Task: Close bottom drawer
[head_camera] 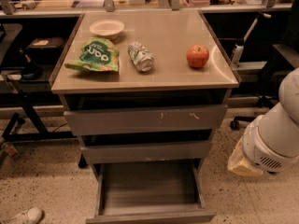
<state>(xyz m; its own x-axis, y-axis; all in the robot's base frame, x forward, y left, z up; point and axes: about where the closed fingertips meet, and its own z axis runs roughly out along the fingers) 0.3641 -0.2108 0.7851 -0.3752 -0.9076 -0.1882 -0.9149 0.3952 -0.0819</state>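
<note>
One camera looks steeply down from in front of the grey three-drawer cabinet (140, 121), near enough that its beige tabletop (163, 34) fills the upper middle and the open grey bottom drawer (149, 188) meets the lower edge. The white robot arm (275, 132) enters at right, its pale yellowish gripper (244, 161) low beside the cabinet.

**Warm, dim light and a soft picture**

Yellowish light falls from above and leaves a pale sheen on the tabletop (163, 31) beside the apple (197, 56). Dark shadow fills the gaps above the drawer fronts, and the bottom drawer (149, 188) is murky inside. The gripper (244, 161), low at the right beside the cabinet, looks smeared.
</note>
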